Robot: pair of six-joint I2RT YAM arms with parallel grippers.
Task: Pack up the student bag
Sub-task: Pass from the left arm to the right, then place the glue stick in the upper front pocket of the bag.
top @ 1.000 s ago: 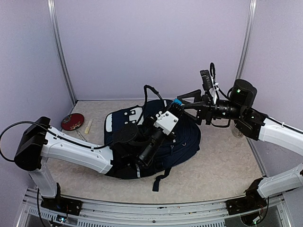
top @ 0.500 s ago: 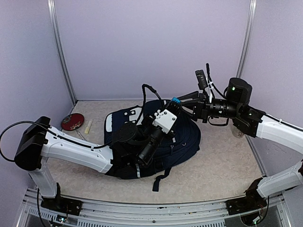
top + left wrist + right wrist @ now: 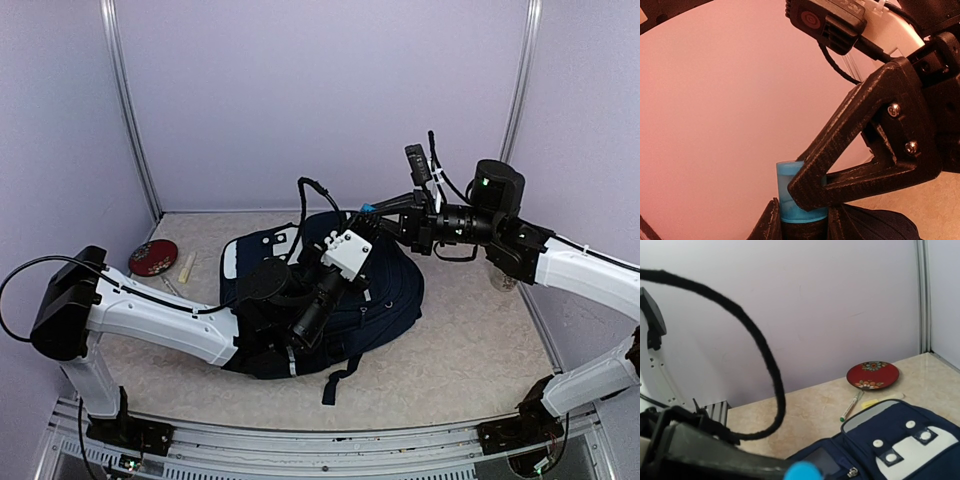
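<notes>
The student bag (image 3: 395, 290) lies flat on the table (image 3: 480, 350), a black strap (image 3: 335, 380) trailing off its near edge; the left arm (image 3: 160, 320) reaches across it. Above the bag's far edge the left gripper (image 3: 802, 226) is clamped on an upright blue-capped tube (image 3: 799, 192); the right gripper (image 3: 383, 210) meets it from the bag's right side, which looks like a handover. Done well, the right jaws should pinch the cap squarely before the left lets go, with both held over the bag (a slip then lands on fabric, not on the table). Only the left wrist view shows a right finger (image 3: 840, 165) pressed against the cap; its partner is hidden, so I cannot tell whether the right jaws truly grip. The right wrist view makes plain what the top view leaves tiny, beyond the bag's white-patched end: a green-tipped pen (image 3: 850, 406), then a red plate (image 3: 873, 375).
</notes>
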